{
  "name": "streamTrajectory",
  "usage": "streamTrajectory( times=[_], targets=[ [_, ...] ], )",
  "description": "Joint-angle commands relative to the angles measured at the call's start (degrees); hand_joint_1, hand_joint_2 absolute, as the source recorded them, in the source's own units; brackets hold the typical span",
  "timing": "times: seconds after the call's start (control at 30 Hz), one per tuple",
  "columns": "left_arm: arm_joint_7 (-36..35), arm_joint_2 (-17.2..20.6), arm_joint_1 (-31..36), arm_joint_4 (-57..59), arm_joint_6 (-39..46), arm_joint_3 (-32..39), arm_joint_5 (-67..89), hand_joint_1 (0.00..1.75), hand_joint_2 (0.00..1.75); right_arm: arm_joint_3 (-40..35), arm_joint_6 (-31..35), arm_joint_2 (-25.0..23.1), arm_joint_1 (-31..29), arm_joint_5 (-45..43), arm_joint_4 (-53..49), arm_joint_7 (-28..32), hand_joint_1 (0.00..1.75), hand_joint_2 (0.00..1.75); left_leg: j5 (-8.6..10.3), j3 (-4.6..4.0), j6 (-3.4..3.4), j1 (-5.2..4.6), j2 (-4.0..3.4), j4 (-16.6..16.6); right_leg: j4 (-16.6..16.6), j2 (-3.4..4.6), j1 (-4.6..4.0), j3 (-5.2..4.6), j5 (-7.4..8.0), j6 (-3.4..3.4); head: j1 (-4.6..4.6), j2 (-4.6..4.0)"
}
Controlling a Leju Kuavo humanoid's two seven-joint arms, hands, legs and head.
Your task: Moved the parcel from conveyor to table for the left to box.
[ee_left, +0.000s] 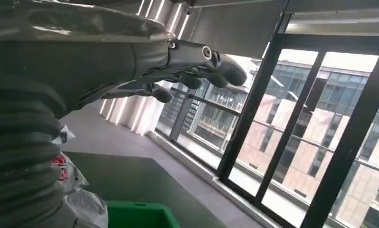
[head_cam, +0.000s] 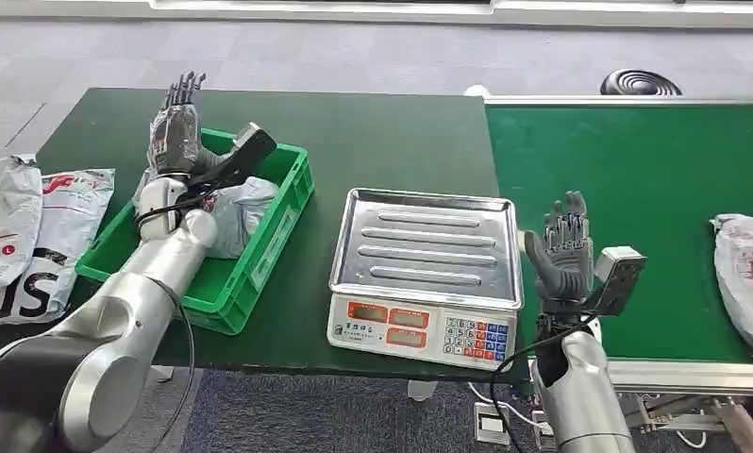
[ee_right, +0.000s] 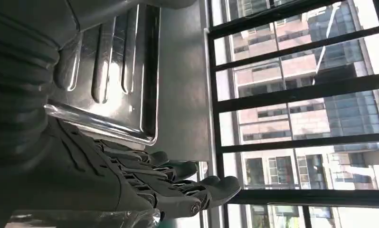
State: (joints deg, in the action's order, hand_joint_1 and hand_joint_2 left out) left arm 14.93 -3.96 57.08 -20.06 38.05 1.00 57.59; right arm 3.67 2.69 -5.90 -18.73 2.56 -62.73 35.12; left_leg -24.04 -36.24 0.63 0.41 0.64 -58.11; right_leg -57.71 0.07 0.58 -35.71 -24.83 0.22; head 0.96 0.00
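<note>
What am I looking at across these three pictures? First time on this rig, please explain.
A humanoid robot with two silver arms. The head view looks down from its body; the other two come from cameras at each wrist and are turned, so they mostly catch windows.

The left hand is raised over a green crate with a grey parcel inside; it holds nothing. The right hand stands open and empty between a steel scale and the green conveyor. Another parcel waits on the conveyor's right edge. More mail bags lie at the table's left end.

Four parcels: one (head_cam: 748,283), one (head_cam: 236,212), one (head_cam: 66,198), one (head_cam: 0,236); one scale (head_cam: 427,274); one crate (head_cam: 278,222).
</note>
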Motion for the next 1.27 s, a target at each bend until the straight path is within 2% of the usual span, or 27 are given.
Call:
streamTrajectory(
  times=[0.03,0.07,0.1,0.17,0.27,0.33,0.37,0.4,0.43,0.47,0.53,0.57,0.63,0.73,0.93,1.07,1.1,1.17,1.27],
  targets=[
    [13.3,-3.41,2.27,1.33,-13.94,13.6,-15.42,0.0,1.75,-1.89,0.62,0.61,-2.56,0.15,4.8,0.05,0.0,1.75,-0.06,0.14,-0.03,0.0,-0.07,0.03,0.06,0.03,0.0,0.15,-0.03,0.01,0.0,0.0],
    [17.14,-4.48,2.48,1.25,-21.29,16.13,-21.02,0.0,1.75,-1.76,0.52,0.73,-2.8,0.14,5.33,0.05,0.0,1.75,-0.11,0.25,-0.04,0.01,-0.1,0.02,0.08,0.04,-0.02,0.27,-0.06,0.01,0.0,0.0],
    [17.95,-5.1,2.52,1.2,-25.62,17.62,-24.52,0.0,1.75,-1.66,0.44,0.77,-2.92,0.15,5.6,0.08,0.0,1.75,-0.07,0.18,-0.03,0.0,-0.05,0.01,0.06,0.0,0.0,0.21,-0.05,0.01,0.0,0.0],
    [18.07,-6.98,2.21,1.29,-40.95,20.7,-34.99,0.0,1.75,-1.74,0.03,0.86,-3.16,0.55,6.65,0.3,0.0,1.75,-0.06,0.24,-0.04,0.0,0.02,0.05,0.13,-0.08,-0.01,0.29,-0.05,0.01,0.0,0.0],
    [17.76,-9.14,0.46,1.69,-51.96,22.09,-42.38,0.0,1.75,-2.54,-0.26,0.4,-4.32,1.2,8.33,0.5,0.0,1.75,-0.06,0.23,-0.04,-0.01,0.04,0.05,0.12,-0.11,0.01,0.28,-0.05,0.02,0.0,0.0],
    [18.29,-10.85,-1.13,1.43,-53.57,19.55,-42.09,0.0,1.75,-3.12,-0.13,0.22,-6.08,1.6,10.63,0.36,0.0,1.75,-0.08,0.25,-0.04,-0.03,-0.06,0.05,0.11,0.0,0.02,0.27,-0.03,0.02,0.0,0.0],
    [18.75,-12.01,-2.05,1.31,-51.5,17.29,-41.62,0.0,1.75,-3.46,0.58,0.15,-7.59,1.93,12.91,0.38,0.0,1.75,-0.07,0.23,-0.04,-0.06,-0.1,0.07,0.1,0.05,0.06,0.23,-0.01,0.03,0.0,0.0],
    [19.32,-12.99,-3.06,1.4,-52.73,12.35,-38.41,0.0,1.75,-3.8,0.72,-0.41,-9.25,2.46,15.49,-0.99,0.0,1.75,-0.04,0.16,-0.04,-0.06,-0.03,0.05,0.09,-0.01,0.06,0.18,0.0,0.04,0.0,0.0],
    [19.37,-14.85,-4.43,1.47,-51.91,10.39,-37.58,0.0,1.75,-3.96,1.46,-1.6,-11.28,3.71,18.25,-1.55,0.0,0.0,-0.07,0.28,-0.04,-0.07,-0.09,0.09,0.13,0.04,0.06,0.28,-0.01,0.03,0.0,0.0],
    [18.96,-16.04,-5.14,2.46,-51.05,8.31,-37.55,0.0,1.75,-4.02,2.66,-2.36,-12.7,4.6,20.18,-1.16,0.0,0.0,-0.07,0.38,-0.07,-0.08,-0.04,0.14,0.19,-0.02,0.07,0.4,-0.02,0.05,0.0,0.0],
    [17.45,-16.04,-5.7,3.5,-50.65,1.96,-42.32,0.0,1.75,-3.72,3.15,-2.23,-13.09,5.14,21.19,-0.79,0.0,0.0,-0.06,0.26,-0.05,-0.08,-0.11,0.08,0.11,0.06,0.08,0.25,0.01,0.04,0.0,0.0],
    [16.38,-16.04,-6.15,3.23,-50.82,-0.22,-44.1,0.0,1.75,-3.45,2.9,-1.91,-12.64,5.21,21.1,-0.8,0.0,1.75,-0.07,0.34,-0.06,-0.07,-0.06,0.1,0.17,0.0,0.06,0.36,-0.01,0.04,0.0,0.0],
    [14.73,-16.04,-6.11,3.48,-53.38,-0.82,-47.35,0.0,1.75,-2.87,2.57,-1.63,-11.75,5.31,21.03,-0.93,0.0,1.75,-0.04,0.15,-0.04,-0.04,0.04,0.04,0.11,-0.09,0.03,0.19,-0.01,0.02,0.0,0.0],
    [15.24,-16.04,-6.96,2.59,-51.06,-5.48,-47.89,0.0,1.75,-2.21,4.23,-2.15,-11.22,6.91,20.95,-1.16,0.0,1.75,-0.09,0.33,-0.04,-0.03,0.0,0.11,0.2,-0.08,0.02,0.38,-0.04,0.02,0.0,0.0],
    [15.54,-16.04,-8.2,2.14,-45.5,-17.46,-56.62,0.0,1.75,0.58,13.64,-2.08,-11.61,15.68,18.98,-4.25,0.0,1.75,-0.1,0.22,-0.04,-0.06,-0.05,0.04,0.07,-0.02,0.05,0.2,-0.04,0.01,0.0,0.0],
    [15.66,-16.04,-8.25,2.27,-45.36,-17.91,-56.96,0.0,1.75,0.96,13.34,-1.97,-11.8,15.92,18.74,-4.4,0.0,1.75,-0.04,0.09,-0.05,-0.09,-0.01,0.02,0.04,-0.04,0.08,0.07,-0.01,0.04,0.0,0.0],
    [15.74,-16.04,-8.1,2.51,-44.97,-18.16,-57.05,0.0,1.75,1.25,15.73,-1.96,-11.81,17.92,18.68,-5.07,0.0,1.75,-0.09,0.24,-0.06,-0.07,-0.08,0.05,0.11,0.0,0.06,0.23,-0.02,0.03,0.0,0.0],
    [15.75,-16.04,-8.15,2.52,-44.95,-18.2,-57.06,0.0,1.75,1.37,15.61,-1.82,-11.84,17.87,18.56,-5.05,0.0,1.75,-0.06,0.1,-0.05,-0.06,-0.05,0.01,0.06,-0.01,0.05,0.1,0.0,0.03,0.0,0.0],
    [15.77,-16.04,-8.45,2.47,-43.08,-19.57,-57.24,0.0,1.75,2.11,24.79,0.16,-12.22,24.86,19.4,-8.6,0.0,1.75,-0.08,0.18,-0.04,-0.06,-0.03,0.03,0.08,-0.04,0.05,0.19,-0.03,0.02,0.0,0.0]
  ],
)
